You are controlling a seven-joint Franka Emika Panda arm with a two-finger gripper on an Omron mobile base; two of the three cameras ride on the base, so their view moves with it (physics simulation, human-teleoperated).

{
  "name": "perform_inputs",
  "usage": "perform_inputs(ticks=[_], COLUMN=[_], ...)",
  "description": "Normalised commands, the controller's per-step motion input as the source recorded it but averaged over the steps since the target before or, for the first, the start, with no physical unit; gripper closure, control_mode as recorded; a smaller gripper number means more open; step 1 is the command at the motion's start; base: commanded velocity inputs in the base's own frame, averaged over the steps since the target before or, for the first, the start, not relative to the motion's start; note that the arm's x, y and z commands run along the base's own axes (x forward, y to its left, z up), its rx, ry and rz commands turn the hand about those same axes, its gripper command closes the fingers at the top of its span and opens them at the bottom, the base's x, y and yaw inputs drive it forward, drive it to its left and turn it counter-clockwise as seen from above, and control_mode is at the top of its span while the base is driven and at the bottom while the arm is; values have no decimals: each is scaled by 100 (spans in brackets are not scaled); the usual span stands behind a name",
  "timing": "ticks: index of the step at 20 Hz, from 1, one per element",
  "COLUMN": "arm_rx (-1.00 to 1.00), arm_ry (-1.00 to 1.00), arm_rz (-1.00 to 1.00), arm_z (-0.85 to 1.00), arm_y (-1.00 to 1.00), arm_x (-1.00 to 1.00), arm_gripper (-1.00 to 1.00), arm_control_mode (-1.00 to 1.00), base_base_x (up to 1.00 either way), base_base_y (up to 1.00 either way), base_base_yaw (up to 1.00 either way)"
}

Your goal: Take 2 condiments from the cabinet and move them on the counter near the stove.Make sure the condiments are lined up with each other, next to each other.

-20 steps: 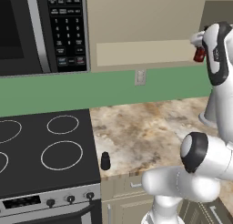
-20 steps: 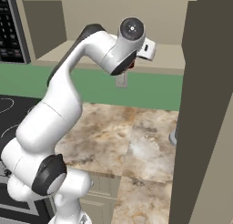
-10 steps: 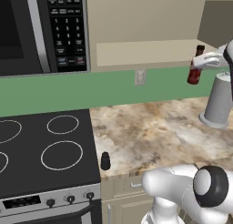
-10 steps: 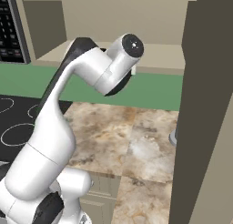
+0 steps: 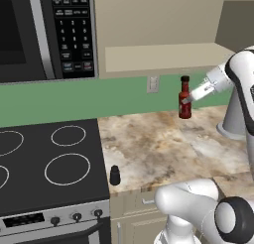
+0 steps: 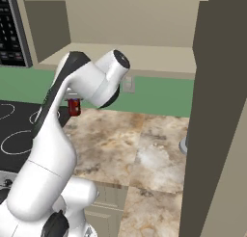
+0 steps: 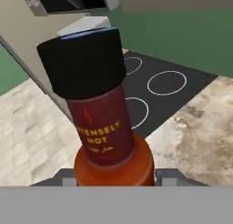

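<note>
My gripper [image 5: 187, 101] is shut on the slim red-brown sauce bottle [image 5: 184, 97], which hangs upright in the air over the back of the counter [image 5: 163, 149], below the cabinet shelf [image 5: 163, 54]. In the hand view the bottle [image 7: 107, 127], with its black cap and label, stands between the finger tips [image 7: 167, 175]. The right base view shows its lower part [image 6: 74, 107] behind my arm. The short black shaker [image 5: 115, 175] stands on the counter's front edge, right beside the stove [image 5: 49, 163]. Bottle and shaker are well apart.
A tall grey cylinder on a round base [image 5: 233, 120] stands on the counter at the right. The black microwave [image 5: 49, 30] hangs above the stove. A wall outlet [image 5: 153, 84] sits on the green backsplash. A tall brown panel [image 6: 217, 135] borders the counter's right side.
The arm has swung left and down from the cabinet with the sauce bottle in its grip, bringing it over the counter. The shaker has not moved.
</note>
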Motion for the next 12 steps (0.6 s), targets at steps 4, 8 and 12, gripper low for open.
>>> perform_inputs(ticks=[4,8,12], arm_rx=[-4,0,3], arm_ry=[1,-1,-4], arm_rz=[54,46,39], arm_z=[-52,-50,-34], arm_y=[65,34,9], arm_x=[0,1,0], arm_gripper=[100,100,100], arm_control_mode=[-100,-100,-100], base_base_x=[0,0,0], base_base_y=[0,0,0], base_base_yaw=[0,0,0])
